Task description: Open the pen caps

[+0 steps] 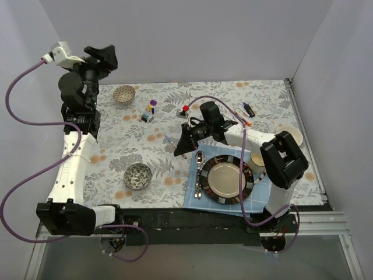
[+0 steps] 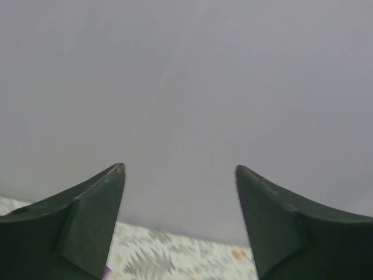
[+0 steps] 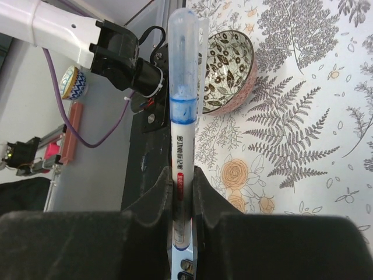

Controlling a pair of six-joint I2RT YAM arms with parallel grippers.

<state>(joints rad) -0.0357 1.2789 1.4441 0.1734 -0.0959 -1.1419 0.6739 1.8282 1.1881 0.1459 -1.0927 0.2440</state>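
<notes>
Status: right jaws pinch the blue pen (image 3: 182,151) by its barrel, over the middle of the counter (image 1: 262,93). Its blue cap (image 3: 183,64) is on, and the long axis runs straight out past the tips toward the left edge. Left jaws are spread and empty, raised at the far-left corner, well apart from the pen. Loose caps (image 1: 148,109) lie near the far edge. Judgement: the left arm must descend onto the cap end, in line with that axis

Plate (image 1: 227,179) on mat (image 1: 195,201), near-right corner of counter (image 1: 116,140). Near bowl (image 1: 138,176) left of mat. Far bowl (image 1: 124,93) far-left. Pen caps (image 1: 149,111) right of it.
</notes>
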